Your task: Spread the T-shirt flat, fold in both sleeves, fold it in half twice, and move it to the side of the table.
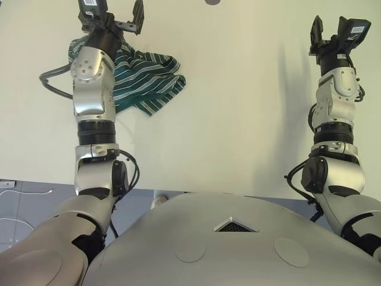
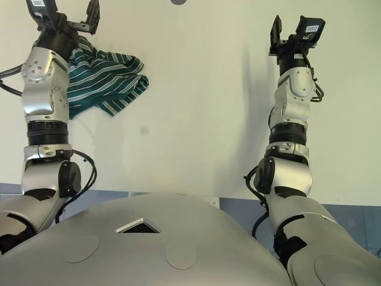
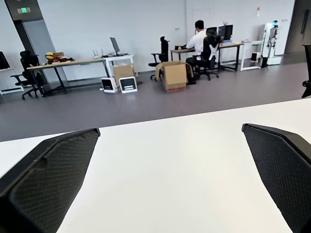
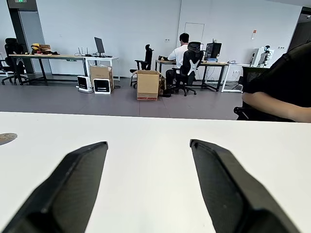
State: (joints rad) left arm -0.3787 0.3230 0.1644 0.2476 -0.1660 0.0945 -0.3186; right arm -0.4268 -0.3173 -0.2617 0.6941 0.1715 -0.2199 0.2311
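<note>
Now, head cams: green striped T-shirt [image 1: 146,80] lies crumpled in a heap on the white table [image 1: 238,119], far left side. Just above it hangs the left gripper [image 1: 114,15], jaws apart, holding nothing. Well apart, on the right, the right gripper [image 1: 331,30] is likewise released.

L wrist cam: fingers [image 3: 48,184] spread wide over tabletop.

R wrist cam: fingers [image 4: 73,184] parted, nothing between.

Step, prob.: spreading flat, not yet begun. Next move needs a pinch on a cloth edge, then a pull outward.

Left gripper [image 1: 114,13] and right gripper [image 1: 333,30] extended forward, jaws parted
</note>
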